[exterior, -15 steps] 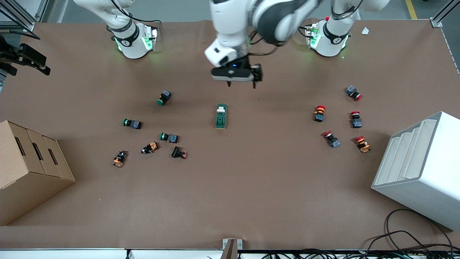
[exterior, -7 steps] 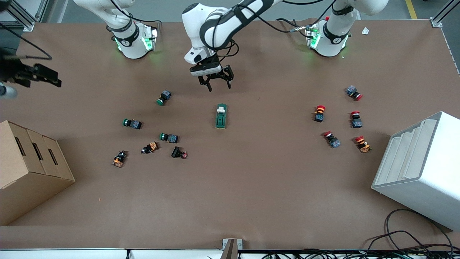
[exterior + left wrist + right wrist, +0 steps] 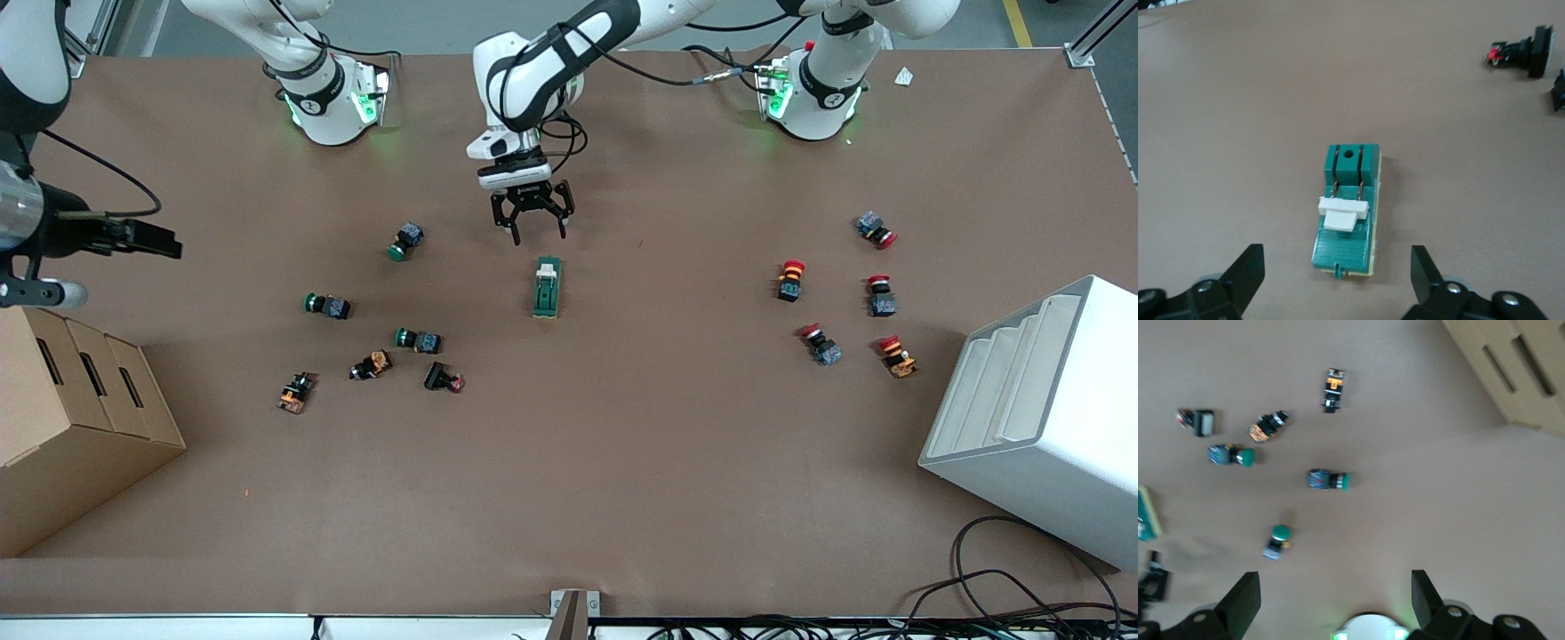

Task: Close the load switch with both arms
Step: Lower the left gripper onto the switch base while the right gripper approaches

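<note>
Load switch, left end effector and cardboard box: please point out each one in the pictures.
load switch (image 3: pixel 1345 217): left wrist view, on its cream-white handle piece.
left end effector (image 3: pixel 531 233): front view, midway between its open fingertips, over the table near the switch.
cardboard box (image 3: pixel 53 427): front view, on its top face.

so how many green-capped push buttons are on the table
3, all toward the right arm's end: one farthest from the front camera, one in the middle, one nearest it. None looks hidden.
</note>
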### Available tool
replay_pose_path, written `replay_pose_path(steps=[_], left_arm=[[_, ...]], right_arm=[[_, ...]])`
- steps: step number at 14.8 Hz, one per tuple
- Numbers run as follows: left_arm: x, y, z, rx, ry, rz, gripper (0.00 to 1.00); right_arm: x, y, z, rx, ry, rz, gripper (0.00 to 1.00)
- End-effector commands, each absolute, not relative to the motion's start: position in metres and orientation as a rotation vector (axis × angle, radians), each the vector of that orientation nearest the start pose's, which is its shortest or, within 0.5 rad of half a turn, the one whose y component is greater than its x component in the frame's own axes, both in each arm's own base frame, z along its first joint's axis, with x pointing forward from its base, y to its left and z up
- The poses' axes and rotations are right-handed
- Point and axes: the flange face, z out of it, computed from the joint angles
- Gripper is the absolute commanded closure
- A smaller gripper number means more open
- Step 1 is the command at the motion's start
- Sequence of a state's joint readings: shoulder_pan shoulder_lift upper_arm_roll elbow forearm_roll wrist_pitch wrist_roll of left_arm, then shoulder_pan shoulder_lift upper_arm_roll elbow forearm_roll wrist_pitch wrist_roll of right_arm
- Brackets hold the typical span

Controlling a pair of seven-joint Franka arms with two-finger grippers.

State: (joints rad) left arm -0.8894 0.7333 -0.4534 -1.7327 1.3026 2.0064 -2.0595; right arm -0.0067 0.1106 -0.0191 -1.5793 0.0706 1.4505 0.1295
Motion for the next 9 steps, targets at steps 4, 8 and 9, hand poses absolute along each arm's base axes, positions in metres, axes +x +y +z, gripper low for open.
replay_pose_path(steps=[4, 8, 9], left_arm=[[0.240, -0.595, 0.133, -2.801, -0.010, -1.408, 0.02], [0.237, -0.587, 0.125, -2.792, 0.012, -1.408, 0.02], [0.235, -0.584, 0.122, -2.796, -0.005, -1.410, 0.02]], right_arm=[[0.557, 0.113, 0.478, -2.896, 0.654, 0.401, 0.00], [0.523, 0.212, 0.408, -2.775, 0.859, 0.354, 0.00], [0.511, 0.232, 0.392, -2.768, 0.891, 0.324, 0.00]])
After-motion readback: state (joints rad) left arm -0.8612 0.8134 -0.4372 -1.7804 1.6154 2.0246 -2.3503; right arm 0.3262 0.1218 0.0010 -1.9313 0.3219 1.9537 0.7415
